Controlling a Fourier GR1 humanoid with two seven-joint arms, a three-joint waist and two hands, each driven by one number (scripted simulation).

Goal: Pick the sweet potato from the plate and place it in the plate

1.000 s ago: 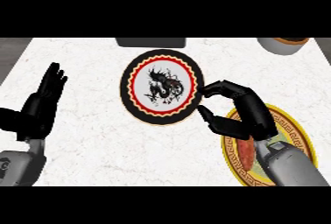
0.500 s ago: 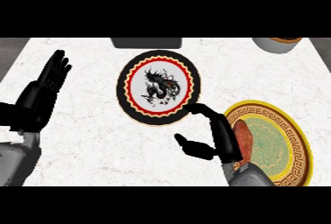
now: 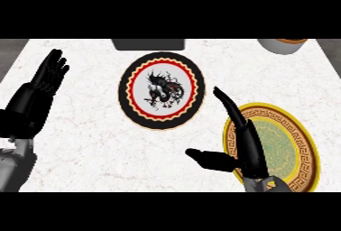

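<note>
- Dragon plate (image 3: 126, 90): centre of tabletop (image 3: 86, 149); nothing on it.
- Gold plate (image 3: 286, 144): right of dragon plate, nearer robot; visible part bare.
- Sweet potato: not visible on either plate; behind right hand or not, cannot tell.
- Right hand (image 3: 245, 140): wide, fingers straight, thumb out, holding nothing; over gold plate's edge facing dragon plate.
- Left hand (image 3: 36, 97): open, resting, far left of dragon plate.
- Risk: no visible target; blind closing likely grabs nothing or knocks gold plate's rim.

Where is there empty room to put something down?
Bare counter lies between the left hand and the black plate, and in front of that plate, left of the right hand. It is crowded at right, where that hand overlaps the gold plate.
</note>
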